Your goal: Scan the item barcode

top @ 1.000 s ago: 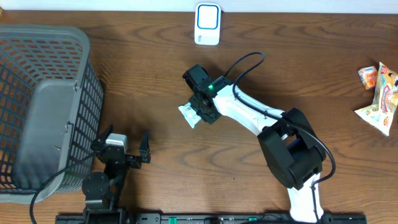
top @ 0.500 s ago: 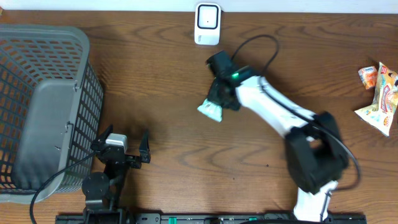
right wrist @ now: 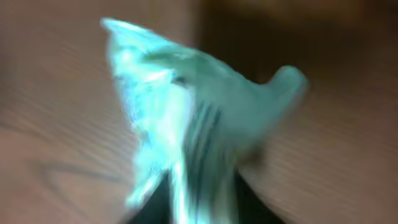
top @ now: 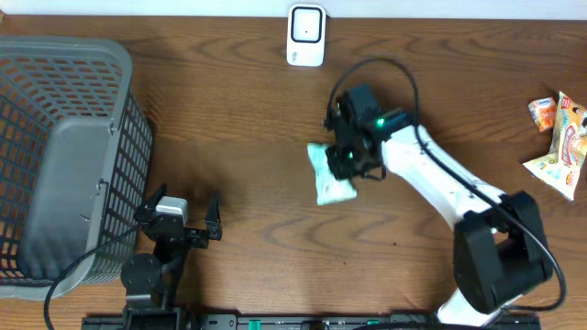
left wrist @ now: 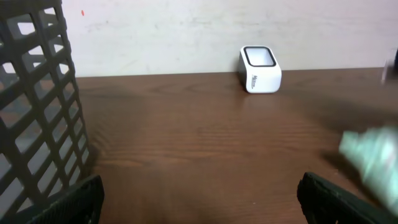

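Treat pale green packet (top: 328,179), just ahead of right gripper (top: 350,160) jaws (open or gripping: indeterminable), as likely light, limp, slippery; pinch sealed end seam.

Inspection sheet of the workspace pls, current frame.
Surface: wooden table, no spills seen.
Job's things: white scanner at far edge; pale green packet by right claw.
Clutter: grey basket at left; snack packets at right edge.
Claws: left claw open, empty, beside basket; right claw at packet, grip unclear through blur.
Cables: black cable loops over right arm.
Surroundings: pale wall behind table.
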